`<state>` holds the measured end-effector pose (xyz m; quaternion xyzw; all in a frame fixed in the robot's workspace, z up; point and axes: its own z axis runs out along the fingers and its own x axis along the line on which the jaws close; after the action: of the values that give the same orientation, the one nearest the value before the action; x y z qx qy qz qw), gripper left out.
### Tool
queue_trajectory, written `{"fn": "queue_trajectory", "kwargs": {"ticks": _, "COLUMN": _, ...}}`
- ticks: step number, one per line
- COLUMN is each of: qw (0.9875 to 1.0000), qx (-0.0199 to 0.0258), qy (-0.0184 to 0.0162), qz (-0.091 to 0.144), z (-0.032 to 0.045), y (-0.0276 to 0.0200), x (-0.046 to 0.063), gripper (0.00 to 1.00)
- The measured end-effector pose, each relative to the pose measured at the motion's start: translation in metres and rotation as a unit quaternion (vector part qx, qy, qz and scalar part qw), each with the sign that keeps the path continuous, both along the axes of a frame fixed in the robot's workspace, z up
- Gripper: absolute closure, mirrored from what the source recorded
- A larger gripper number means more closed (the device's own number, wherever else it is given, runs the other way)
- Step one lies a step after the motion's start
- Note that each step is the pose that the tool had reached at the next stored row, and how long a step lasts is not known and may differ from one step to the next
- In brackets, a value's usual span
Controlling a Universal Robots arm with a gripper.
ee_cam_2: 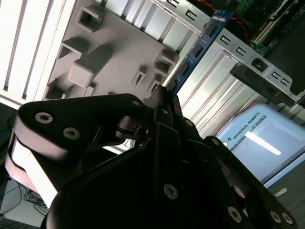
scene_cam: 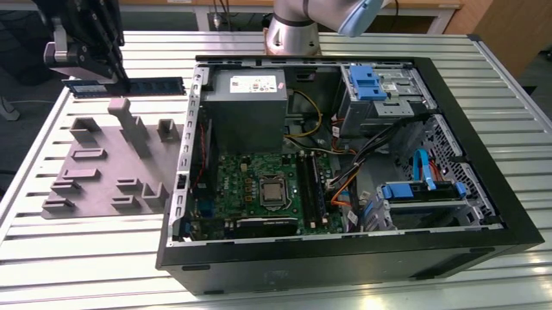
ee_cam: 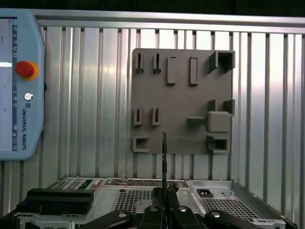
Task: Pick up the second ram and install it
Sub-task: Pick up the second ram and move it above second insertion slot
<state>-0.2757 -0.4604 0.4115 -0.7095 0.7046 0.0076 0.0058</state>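
**A:** Do you have the stick?

**B:** Yes. My pincer [scene_cam: 110, 82] is clenched on the second ram [scene_cam: 155, 85]. I hold it in the air, standing on its long edge with that edge level. Both ends stick out free from my fingers. In the first wrist view I see it by its thin edge, straight between my fingers.

**A:** What is around you?

**B:** Directly under my pincer is the grey holder plate [scene_cam: 95, 168], well apart from the stick. The open computer case [scene_cam: 345, 261] is beside my pincer, on the exterior view's right. The long black memory slots [scene_cam: 312, 187] on the motherboard [scene_cam: 250, 187] are deep inside it, far from me.

**A:** What can go wrong from here?

**B:** I think of three things.
- I grip only a narrow part of the stick. A push on a free end could turn it in my fingers, and it would then meet a slot crooked.
- The case wall [scene_cam: 194, 116] stands between me and the slots. A low path could knock the stick against it.
- The cables [scene_cam: 340, 184] just beside the slots could catch a corner.

I also cannot tell whether a slot is already taken.
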Motion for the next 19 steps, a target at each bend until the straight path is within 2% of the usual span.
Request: {"fn": "queue_trajectory", "kwargs": {"ticks": 19, "qw": 1.0, "qx": 0.0, "qy": 0.0, "qz": 0.0, "z": 0.0, "y": 0.0, "x": 0.02, "gripper": 0.86}}
